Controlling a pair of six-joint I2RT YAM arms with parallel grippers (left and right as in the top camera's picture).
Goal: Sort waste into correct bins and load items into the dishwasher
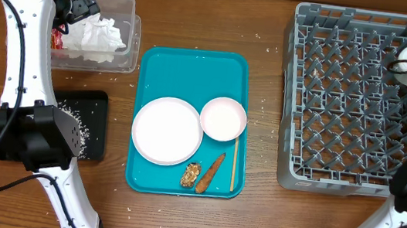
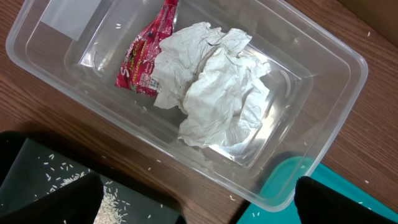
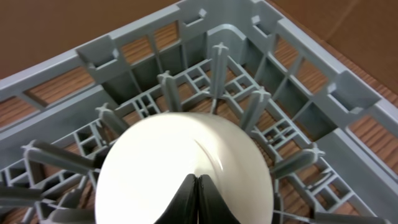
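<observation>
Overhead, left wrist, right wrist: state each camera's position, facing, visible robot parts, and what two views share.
Overhead: above the table, facing straight down; teal tray, both arms show.
Left wrist: over the clear tub, facing down onto napkins; open fingers at bottom.
Right wrist: over the dish rack, facing the white cup; shut fingers.
Shared: overhead and left wrist both see the clear tub.

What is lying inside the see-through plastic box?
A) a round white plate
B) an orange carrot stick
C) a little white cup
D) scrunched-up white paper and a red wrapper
D: the left wrist view looks straight down into the clear plastic rectangular tub, and the only things in it are crumpled white paper napkins and a red-and-silver wrapper beside them.
</observation>
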